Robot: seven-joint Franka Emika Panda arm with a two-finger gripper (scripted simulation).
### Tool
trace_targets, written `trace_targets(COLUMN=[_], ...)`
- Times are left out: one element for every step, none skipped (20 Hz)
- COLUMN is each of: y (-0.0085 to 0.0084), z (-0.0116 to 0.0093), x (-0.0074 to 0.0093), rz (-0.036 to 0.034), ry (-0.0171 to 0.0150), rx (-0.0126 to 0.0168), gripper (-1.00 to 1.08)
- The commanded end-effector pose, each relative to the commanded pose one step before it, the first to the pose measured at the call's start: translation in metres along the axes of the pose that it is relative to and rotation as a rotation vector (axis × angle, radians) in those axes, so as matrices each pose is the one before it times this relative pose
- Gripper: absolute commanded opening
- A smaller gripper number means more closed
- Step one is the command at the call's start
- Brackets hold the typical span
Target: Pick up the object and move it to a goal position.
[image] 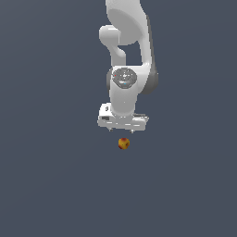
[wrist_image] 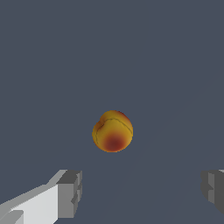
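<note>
Plain slate-grey ground filled both views, with no edge or marker to show you a goal position. On it sat the small round yellow-orange ball with red patches (image: 123, 143), by itself and untouched. In the exterior view it lay just below the white gripper (image: 123, 131), close under it and roughly in line with its middle.

In the wrist view the ball (wrist_image: 113, 131) showed in the gap ahead of the two grey fingertips (wrist_image: 70, 194), which stood wide apart, one at each side of the frame. Your gripper was fully spread and held nothing.

Judging by its look, the ball was light and firm, with a smooth rounded skin that gave the pads no flat face. It would likely roll or squirt out if you pinched it off-centre. You would have done best to bring the pads down level with its widest girth, one on either side, and close evenly across the middle. The spread looked ample, as the ball was much narrower than the gap.
</note>
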State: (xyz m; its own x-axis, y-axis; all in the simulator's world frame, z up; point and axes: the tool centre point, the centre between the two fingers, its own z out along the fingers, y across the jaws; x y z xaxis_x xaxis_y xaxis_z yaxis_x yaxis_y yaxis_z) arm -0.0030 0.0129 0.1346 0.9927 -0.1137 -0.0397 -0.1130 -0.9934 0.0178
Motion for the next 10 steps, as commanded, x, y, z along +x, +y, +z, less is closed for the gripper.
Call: trace_targets(y=[-0.00303, -0.00139, -0.00148, -0.00158, -0.00163, -0.00164, -0.00165, -0.00166, -0.00166, -0.0016], z=[0.00484, 0.00219, 0.00233, 0.00247, 0.00253, 0.00254, 0.00255, 0.00256, 0.00256, 0.00246], x=[0.00247, 0.00106, 0.00107, 0.00108, 0.00104, 0.00098, 0.00091, 0.00085, 0.00079, 0.00069], rz=[0.05076, 0.02333, 0.02471, 0.02608, 0.02666, 0.02666, 0.02666, 0.02665, 0.02656, 0.02545], ry=[0.00347, 0.00165, 0.00173, 0.00181, 0.00184, 0.00183, 0.00182, 0.00181, 0.00179, 0.00171], rx=[0.00276, 0.00127, 0.00134, 0.00141, 0.00144, 0.00144, 0.00143, 0.00143, 0.00142, 0.00136], gripper=[1.0, 1.0, 1.0, 1.0, 1.0, 1.0, 1.0, 1.0, 1.0, 1.0])
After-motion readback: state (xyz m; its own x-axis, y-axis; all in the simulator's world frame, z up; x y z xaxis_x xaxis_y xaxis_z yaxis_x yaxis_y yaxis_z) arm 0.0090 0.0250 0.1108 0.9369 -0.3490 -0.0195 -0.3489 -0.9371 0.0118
